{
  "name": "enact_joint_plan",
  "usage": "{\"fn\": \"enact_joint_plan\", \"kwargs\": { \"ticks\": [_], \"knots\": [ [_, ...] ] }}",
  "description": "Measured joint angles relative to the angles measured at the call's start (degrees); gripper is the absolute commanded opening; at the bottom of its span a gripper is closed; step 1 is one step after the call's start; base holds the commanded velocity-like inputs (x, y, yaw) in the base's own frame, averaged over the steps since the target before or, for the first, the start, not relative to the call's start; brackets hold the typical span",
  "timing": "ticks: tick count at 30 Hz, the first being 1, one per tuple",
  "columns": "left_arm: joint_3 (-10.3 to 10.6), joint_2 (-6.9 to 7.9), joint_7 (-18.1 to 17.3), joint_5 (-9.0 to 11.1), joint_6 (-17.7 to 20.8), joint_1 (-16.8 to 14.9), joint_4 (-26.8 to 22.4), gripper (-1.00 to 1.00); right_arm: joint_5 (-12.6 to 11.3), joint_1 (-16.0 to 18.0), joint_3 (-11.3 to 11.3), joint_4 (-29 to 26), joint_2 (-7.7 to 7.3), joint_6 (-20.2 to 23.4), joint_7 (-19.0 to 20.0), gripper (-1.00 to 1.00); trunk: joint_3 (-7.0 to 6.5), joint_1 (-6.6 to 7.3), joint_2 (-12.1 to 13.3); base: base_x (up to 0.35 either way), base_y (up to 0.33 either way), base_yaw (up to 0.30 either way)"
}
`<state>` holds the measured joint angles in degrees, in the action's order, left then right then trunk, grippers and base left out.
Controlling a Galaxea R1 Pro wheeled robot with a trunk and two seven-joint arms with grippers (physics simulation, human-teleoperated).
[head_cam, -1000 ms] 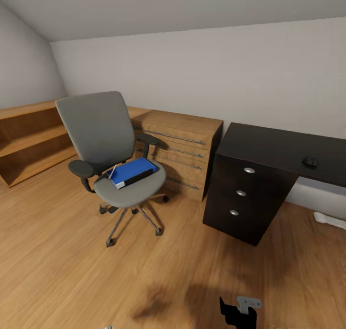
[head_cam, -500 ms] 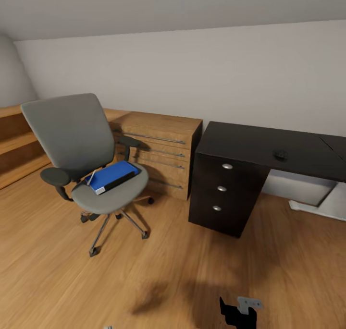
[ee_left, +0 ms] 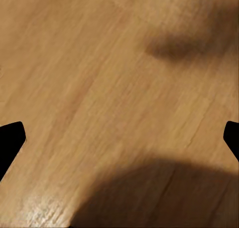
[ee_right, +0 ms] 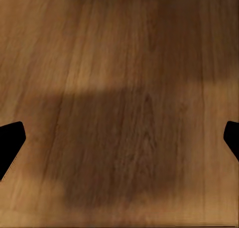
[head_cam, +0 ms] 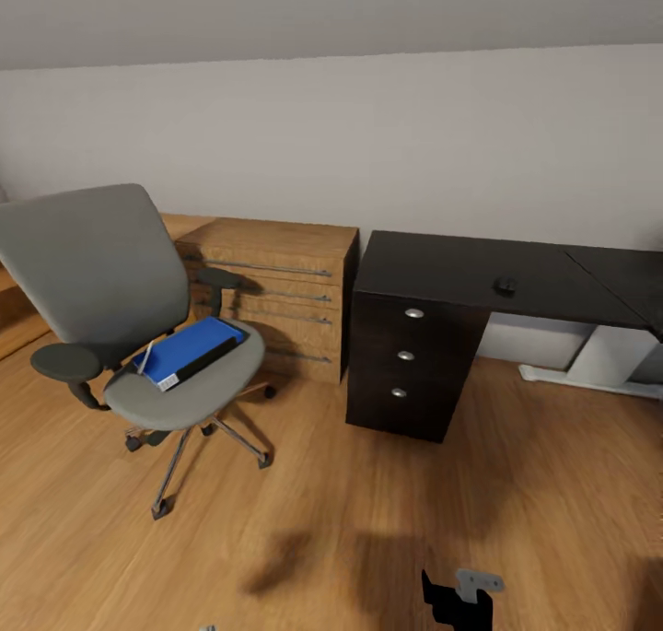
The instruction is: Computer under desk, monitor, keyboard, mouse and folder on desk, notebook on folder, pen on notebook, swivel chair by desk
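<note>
- The folder (head_cam: 189,351) lies flat on the swivel chair (head_cam: 120,309) seat, far left, well apart from both hands.
- The left hand (ee_left: 119,138) has its fingers wide apart over bare wooden floor (head_cam: 304,520), holding nothing.
- The right hand (ee_right: 119,138) is likewise spread over the floor.
- The black surface (head_cam: 460,276) stands right of a wooden cabinet (head_cam: 276,290); a small dark object (head_cam: 504,286) rests on it.
</note>
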<state>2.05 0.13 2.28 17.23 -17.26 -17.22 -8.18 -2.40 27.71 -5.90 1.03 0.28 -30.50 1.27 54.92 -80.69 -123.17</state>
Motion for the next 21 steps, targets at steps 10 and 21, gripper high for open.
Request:
{"fn": "enact_joint_plan", "kwargs": {
  "ticks": [10, 21],
  "knots": [
    [-0.01, -0.09, -0.05, 0.01, 0.03, 0.00, 0.08, 1.00, 0.00, 0.00, -0.01, 0.00, -0.11, -0.02, 0.00, 1.00, 0.00, -0.01, 0.00, 0.021, 0.085, -0.269],
    [-0.01, -0.10, -0.05, -0.01, 0.04, 0.00, 0.30, 1.00, -0.04, 0.00, -0.07, 0.00, -0.18, -0.03, -0.06, 1.00, 0.00, -0.01, 0.00, 0.002, 0.008, -0.277]
  ]
}}
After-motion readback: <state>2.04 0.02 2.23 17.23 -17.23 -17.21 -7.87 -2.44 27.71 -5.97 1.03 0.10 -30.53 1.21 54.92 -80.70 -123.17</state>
